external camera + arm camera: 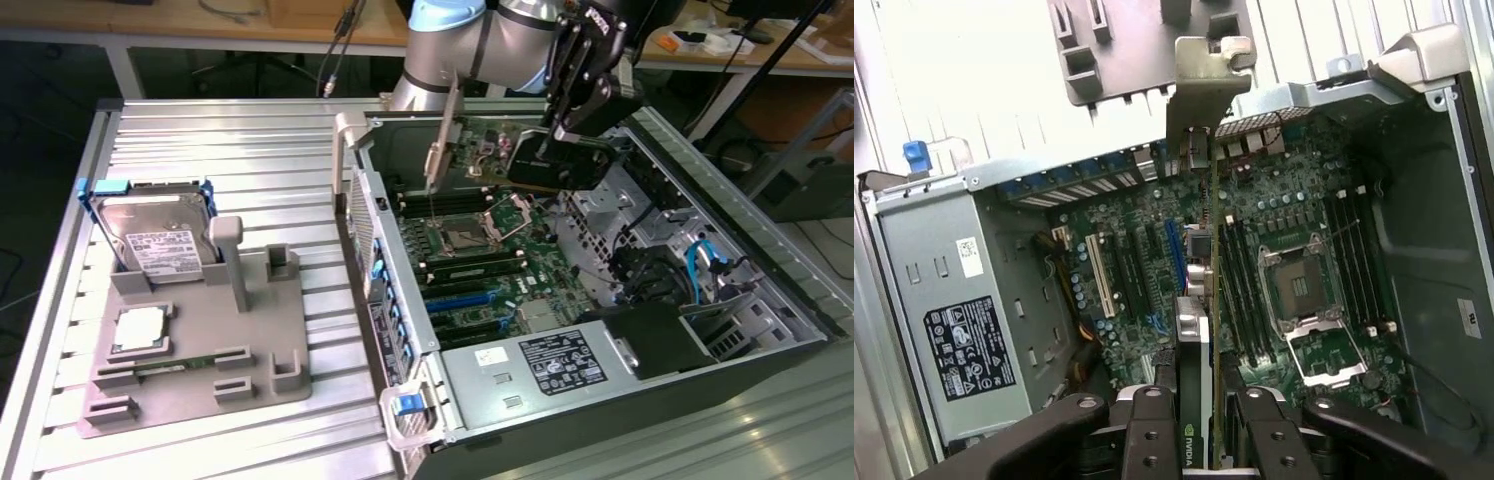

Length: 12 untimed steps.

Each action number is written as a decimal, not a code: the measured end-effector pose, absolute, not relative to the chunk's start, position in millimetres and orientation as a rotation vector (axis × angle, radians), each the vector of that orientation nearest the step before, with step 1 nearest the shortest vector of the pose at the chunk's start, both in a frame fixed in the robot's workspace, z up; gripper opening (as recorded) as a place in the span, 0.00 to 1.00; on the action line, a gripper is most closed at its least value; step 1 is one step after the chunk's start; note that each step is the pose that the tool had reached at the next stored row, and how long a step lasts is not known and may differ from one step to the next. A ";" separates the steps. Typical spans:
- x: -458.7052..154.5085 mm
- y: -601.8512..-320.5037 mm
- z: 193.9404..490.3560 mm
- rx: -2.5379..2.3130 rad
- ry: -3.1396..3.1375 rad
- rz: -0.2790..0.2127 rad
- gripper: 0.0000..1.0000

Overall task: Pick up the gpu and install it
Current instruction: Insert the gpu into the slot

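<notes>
The gpu (483, 148) hangs above the open computer case (747, 230), over the far end of the motherboard (467, 250). Its green board stands on edge, and its silver end bracket (438, 150) points toward the exterior view's left. My gripper (567, 150) is shut on the card from above. In the wrist view the gpu (1206, 300) shows edge-on. It runs from my gripper (1201, 440) out to the bracket (1206, 85) at the case's rear wall. A black finger (1154, 430) presses on each side of it. Under the card lie the motherboard's (1144, 250) slots.
A grey holder tray (200, 380) on the ribbed table at the exterior view's left carries a silver hard drive (158, 235) and a square processor chip (140, 330). Inside the case are the open CPU socket (1304, 290), the power supply (561, 360) and cables (701, 260).
</notes>
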<state>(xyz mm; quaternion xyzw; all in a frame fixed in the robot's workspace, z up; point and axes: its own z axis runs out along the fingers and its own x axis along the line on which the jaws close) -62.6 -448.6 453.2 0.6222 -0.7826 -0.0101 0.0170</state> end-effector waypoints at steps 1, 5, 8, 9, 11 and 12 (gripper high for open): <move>-62.6 -448.6 453.2 1.947 -2.421 -0.031 0.27; -62.6 -448.6 453.4 1.992 -2.385 -0.030 0.27; -62.6 -448.6 453.7 2.034 -2.348 -0.029 0.27; -62.6 -448.6 453.7 2.043 -2.340 -0.029 0.27; -62.6 -448.6 453.7 2.064 -2.322 -0.028 0.27; -62.6 -448.6 453.7 2.072 -2.314 -0.028 0.27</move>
